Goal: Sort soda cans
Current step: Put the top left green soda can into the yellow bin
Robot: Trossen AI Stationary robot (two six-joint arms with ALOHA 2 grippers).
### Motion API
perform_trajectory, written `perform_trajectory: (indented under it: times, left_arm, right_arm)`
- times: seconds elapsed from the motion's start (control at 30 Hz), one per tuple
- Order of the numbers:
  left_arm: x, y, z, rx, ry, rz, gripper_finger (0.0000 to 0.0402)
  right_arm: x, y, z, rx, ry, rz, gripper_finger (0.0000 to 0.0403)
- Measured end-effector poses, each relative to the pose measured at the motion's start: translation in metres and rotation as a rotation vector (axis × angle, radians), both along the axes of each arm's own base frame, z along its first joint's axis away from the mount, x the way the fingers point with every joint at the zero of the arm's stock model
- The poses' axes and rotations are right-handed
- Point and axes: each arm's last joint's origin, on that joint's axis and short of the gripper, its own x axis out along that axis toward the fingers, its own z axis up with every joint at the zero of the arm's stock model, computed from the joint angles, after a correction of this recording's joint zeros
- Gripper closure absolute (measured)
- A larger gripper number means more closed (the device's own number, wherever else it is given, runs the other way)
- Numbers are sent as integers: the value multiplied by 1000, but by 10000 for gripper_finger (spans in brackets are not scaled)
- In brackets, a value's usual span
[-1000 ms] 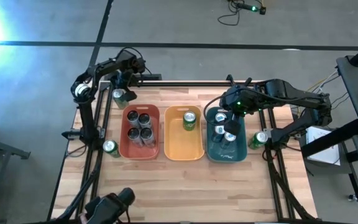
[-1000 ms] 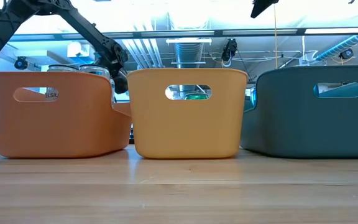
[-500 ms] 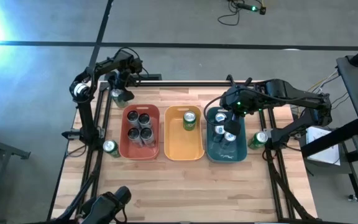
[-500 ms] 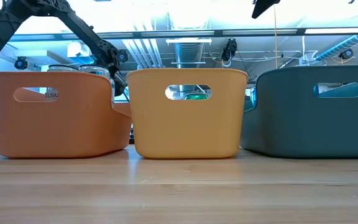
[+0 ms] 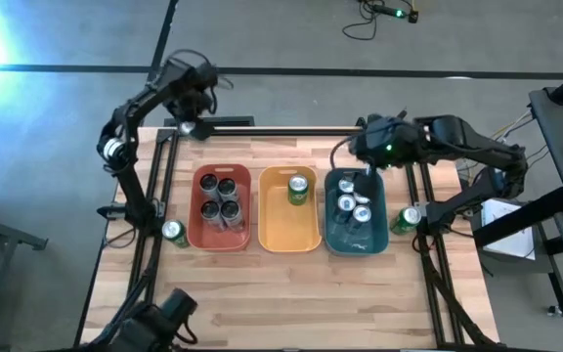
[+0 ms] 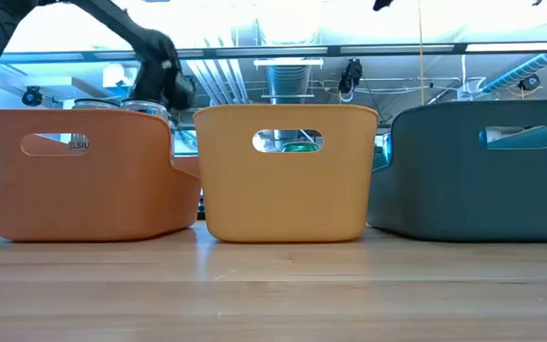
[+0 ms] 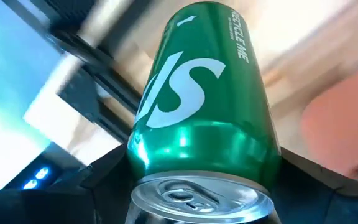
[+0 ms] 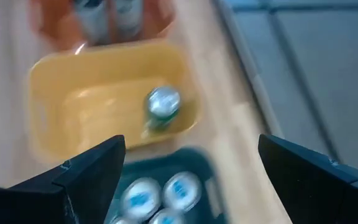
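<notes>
The left pincer (image 5: 192, 127) hangs over the counter's far left edge, clamped on a glossy green can (image 7: 204, 99) with a white "S" logo and a ribbed silver top; the can fills the left wrist view and hides the fingertips. The right pincer (image 8: 188, 186) hovers over the far end of the teal bin (image 5: 331, 235), its two dark fingers spread wide apart with nothing between them.

Three smooth plastic bins with rounded corners sit side by side on the pale wooden counter (image 5: 291, 293). The red bin (image 5: 195, 238) holds four dark cans (image 5: 219, 198), the orange bin (image 5: 267, 230) holds one green can (image 5: 299, 190), and the teal bin holds silver-topped cans (image 5: 352, 203). Two more green cans stand on the counter: one by the left edge (image 5: 173, 231), one by the right edge (image 5: 408, 218). From the low view the bin walls hide most of the cans.
</notes>
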Motion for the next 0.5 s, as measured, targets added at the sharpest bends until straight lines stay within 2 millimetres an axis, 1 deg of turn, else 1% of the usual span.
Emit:
perform_trajectory:
  times: [0.17,0.3,0.4,0.5]
  left_arm:
    - [3,-1,54,145,-202,109,117]
    - [8,-10,95,182,-436,198,117]
    - [18,-28,118,212,-535,196,117]
    - [35,-56,136,234,-594,111,116]
  right_arm:
    - [2,-8,14,-156,-101,-10,39]
    - [4,-8,20,-197,-154,19,39]
    - [1,-8,22,-211,-167,9,39]
    - [-3,-9,24,-235,-162,1,39]
